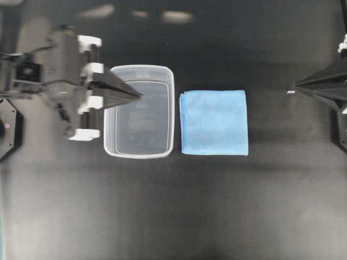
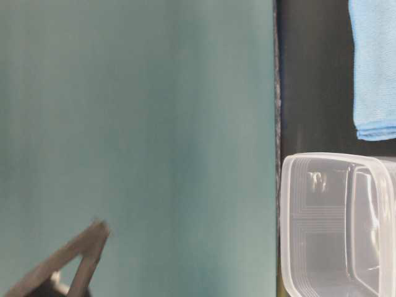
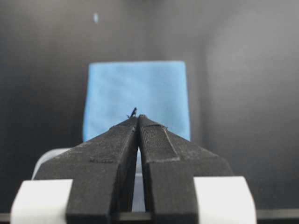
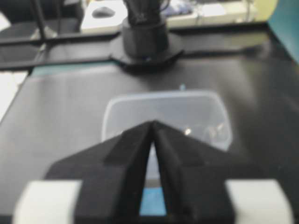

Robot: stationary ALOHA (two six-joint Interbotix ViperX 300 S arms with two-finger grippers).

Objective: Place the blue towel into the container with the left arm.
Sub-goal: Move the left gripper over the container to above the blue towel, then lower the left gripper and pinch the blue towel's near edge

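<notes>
The left gripper hangs over the clear container's left rim, fingers pressed together — holding nothing. Just right, the blue towel lies flat on the dark surface. The right gripper sits far right — fingertips meeting.

Blue towel: light blue microfiber, folded square, lying flat on the black table, layered edges facing the container. Container: clear rectangular tub, rounded corners, thick rim, upright, empty, just beside the towel, not touching. Left arm's gripper: black, jaws closed, tip above the tub, holding nothing.
</notes>
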